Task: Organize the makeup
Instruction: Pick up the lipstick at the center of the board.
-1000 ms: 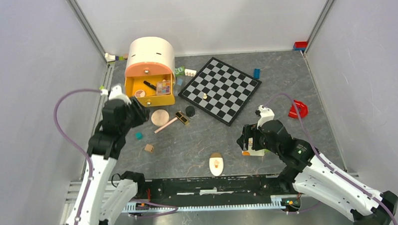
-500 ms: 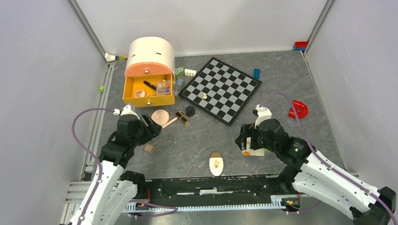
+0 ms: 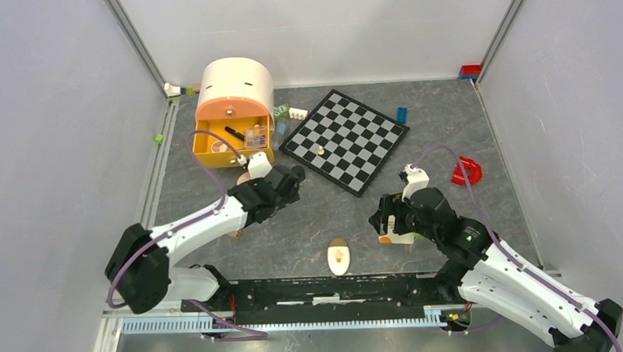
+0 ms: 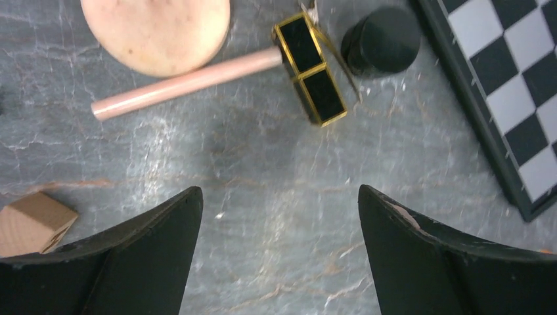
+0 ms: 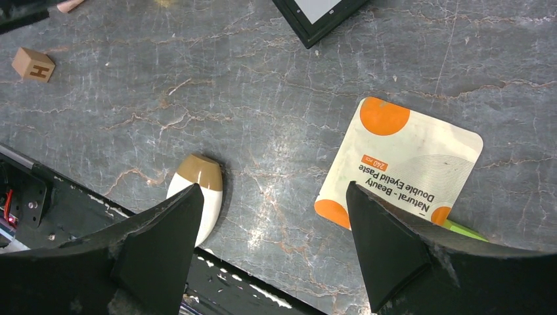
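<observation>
My left gripper (image 4: 279, 190) is open over bare table, just short of a pink stick (image 4: 187, 82), a black-and-gold case (image 4: 310, 69), a black round cap (image 4: 382, 41) and the round peach compact (image 4: 157, 33). From above, the left gripper (image 3: 293, 178) covers most of these. My right gripper (image 5: 272, 187) is open, with nothing between its fingers. It hovers between the cream oval (image 5: 197, 197) and the white-orange sachet (image 5: 404, 161). A black pencil (image 3: 234, 132) and the multicolour palette (image 3: 254, 136) lie in the open yellow drawer (image 3: 214, 158).
The peach-topped drawer box (image 3: 235, 81) stands at the back left, and the chessboard (image 3: 346, 139) lies to its right. A wooden cube (image 4: 33, 220) lies by my left fingers. A red piece (image 3: 468, 170), a blue brick (image 3: 402, 114) and small bricks (image 3: 290, 112) lie scattered.
My left arm swung from beside the drawer down and to the right, ending over the items in front of it, and its jaws opened wider. The right arm stayed put.
</observation>
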